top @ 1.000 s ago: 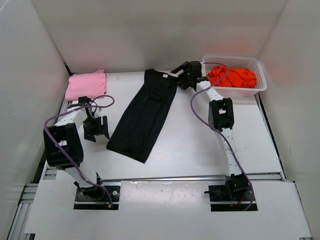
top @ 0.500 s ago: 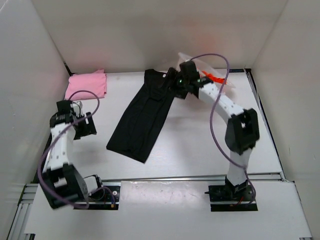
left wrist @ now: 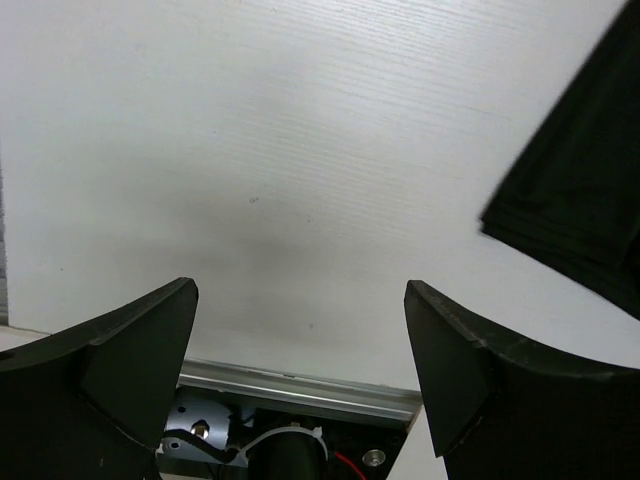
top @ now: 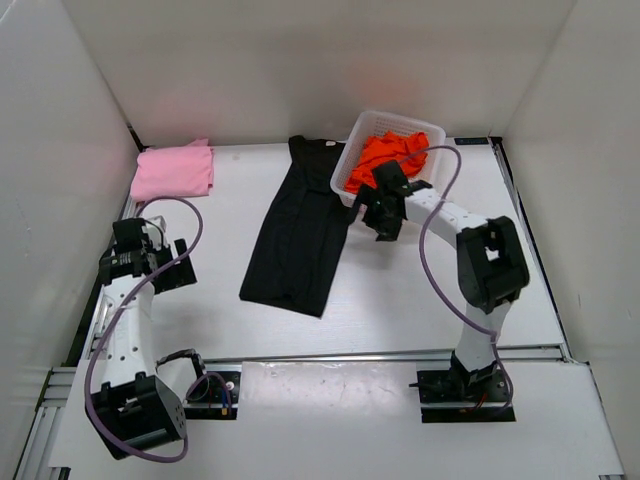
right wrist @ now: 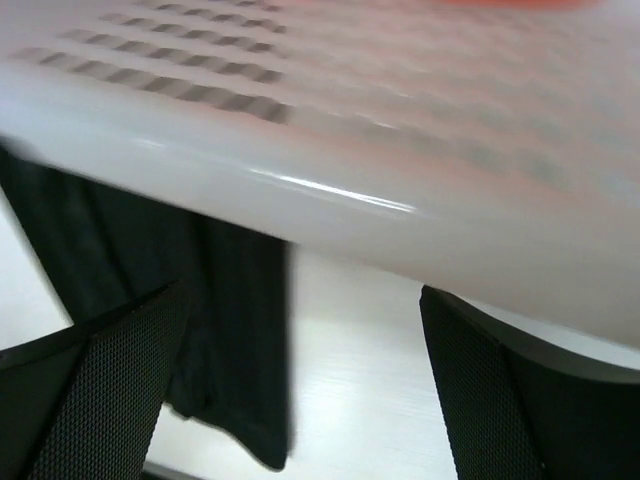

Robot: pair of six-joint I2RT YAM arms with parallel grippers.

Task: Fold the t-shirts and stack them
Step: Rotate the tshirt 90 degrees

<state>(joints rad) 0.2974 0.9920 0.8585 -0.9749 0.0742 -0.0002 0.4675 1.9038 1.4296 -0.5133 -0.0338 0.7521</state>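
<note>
Here, left gripper (top: pixel 176 272) at mid-left of the top view, raised well above the table (top: pixel 420 300), jaws spread wide with nothing between. In the left wrist view, bare tabletop, metal rail and part of the arm's base between the two dark fingers (left wrist: pixel 130 350), plus a folded corner of the black shirt (top: pixel 300 235) at the right edge, apart from both tips. Next, right gripper (top: pixel 384 216) right of centre in the top view, likewise spread wide, gripping nothing, pointed at the near side of the basket (top: pixel 343 178). In the right wrist view, blurred white basket wall across the upper half, just beyond the fingertips; contact impossible to tell. Basket tilted, its left corner over the upper right edge of the black shirt. Orange shirt (top: pixel 392 152) crumpled inside the basket. Black shirt folded lengthwise into a long strip, laid slantwise from top centre down toward lower left of centre, flat on the table. Pink shirt (top: pixel 173 170) folded flat at the upper left corner of the table, well apart from both grippers and from the other two shirts
</note>
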